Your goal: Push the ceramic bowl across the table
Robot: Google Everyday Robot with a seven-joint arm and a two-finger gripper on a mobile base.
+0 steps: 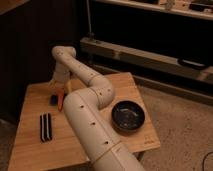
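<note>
The ceramic bowl (128,116), wide, shallow and glossy black with pale glints inside, sits on the right part of the table (30,150), near its front right corner. My white arm rises from the bottom of the view, bends over the table's middle and reaches to the far left. The gripper (58,82) hangs there above the table's back left area, well left of the bowl and not touching it.
A small orange thing (60,100) and a blue thing (53,100) lie just under the gripper. A flat black striped object (45,127) lies at the front left. Dark shelving and a metal rail (150,57) stand behind the table.
</note>
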